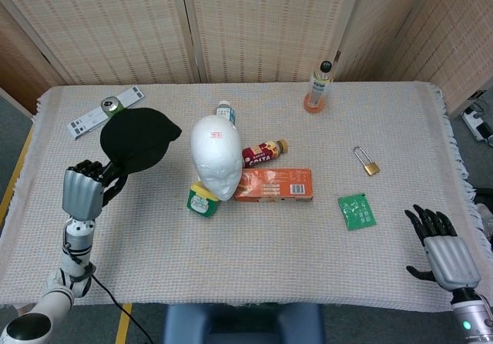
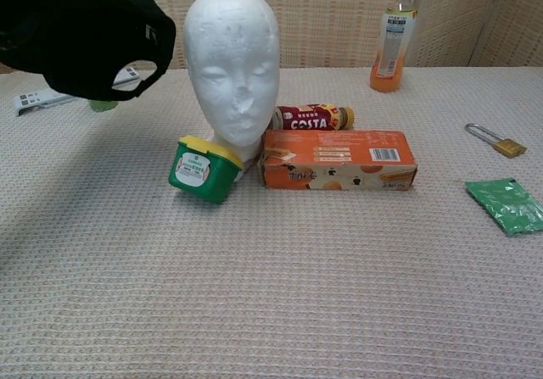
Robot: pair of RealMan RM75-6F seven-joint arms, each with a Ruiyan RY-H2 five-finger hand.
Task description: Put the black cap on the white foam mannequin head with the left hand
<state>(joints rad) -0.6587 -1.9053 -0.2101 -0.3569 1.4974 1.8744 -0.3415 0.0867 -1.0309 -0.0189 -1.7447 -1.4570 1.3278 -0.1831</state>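
Observation:
My left hand (image 1: 83, 190) holds the black cap (image 1: 137, 139) by its brim, lifted well above the table at the left. In the chest view the black cap (image 2: 85, 31) hangs at the top left, level with the crown of the white foam mannequin head (image 2: 232, 69), and only fingertips show at the frame's corner. The mannequin head (image 1: 216, 156) stands upright mid-table, just right of the cap and apart from it. My right hand (image 1: 441, 245) hovers open over the table's near right edge, holding nothing.
A green tub (image 1: 202, 199) and an orange box (image 1: 274, 185) sit against the mannequin's base, with a Costa bottle (image 1: 264, 152) behind. A green can (image 1: 112, 105) and white remote (image 1: 92, 116) lie behind the cap. A padlock (image 1: 368, 162), green packet (image 1: 356, 211) and orange-drink bottle (image 1: 317, 86) lie to the right.

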